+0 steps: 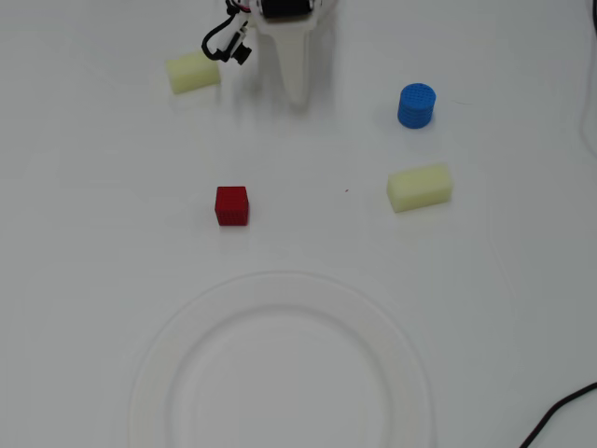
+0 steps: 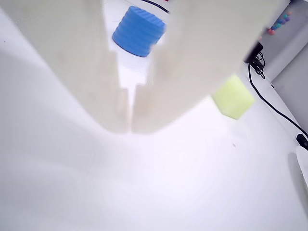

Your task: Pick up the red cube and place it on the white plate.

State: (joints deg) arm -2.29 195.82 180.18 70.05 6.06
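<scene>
The small dark-red cube (image 1: 231, 205) rests on the white table left of centre in the overhead view. Below it lies the large white plate (image 1: 163, 345), nearly the same colour as the table, with nothing on it. My gripper (image 1: 296, 93) hangs at the top of the overhead view, well above and to the right of the cube. In the wrist view its two pale fingers meet at the tips (image 2: 130, 130), so the gripper is shut and holds nothing. The plate's edge, but not the cube, shows in the wrist view.
A blue ribbed cylinder (image 1: 416, 105) (image 2: 138, 31) stands at the upper right. One pale yellow block (image 1: 420, 188) (image 2: 233, 97) lies below it, another (image 1: 193, 72) left of the gripper. A black cable (image 1: 560, 415) enters at the lower right.
</scene>
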